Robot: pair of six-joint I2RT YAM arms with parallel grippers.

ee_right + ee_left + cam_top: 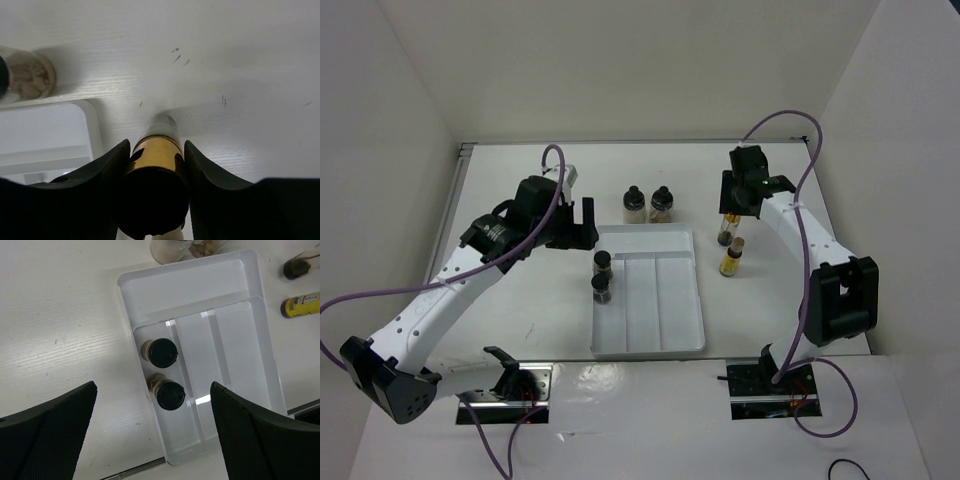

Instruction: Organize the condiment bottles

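Note:
Two short dark jars [602, 262] [602, 287] stand in the left slot of the white tray [670, 300]; the left wrist view shows them [162, 352] [170, 395] from above. My left gripper [575, 225] hovers open to the tray's left, holding nothing. Two clear jars [634, 204] [662, 204] stand behind the tray. Right of the tray, my right gripper [735, 210] is shut on the black-capped clear bottle [726, 232], its jaws against both sides [152, 165]. The cork-topped yellow bottle [731, 260] stands just in front of it.
The tray's middle and right slots and its far cross compartment [200, 285] hold nothing. White walls enclose the table on three sides. The pinkish-brown jar [27, 75] and the tray corner [50, 130] lie left of the held bottle.

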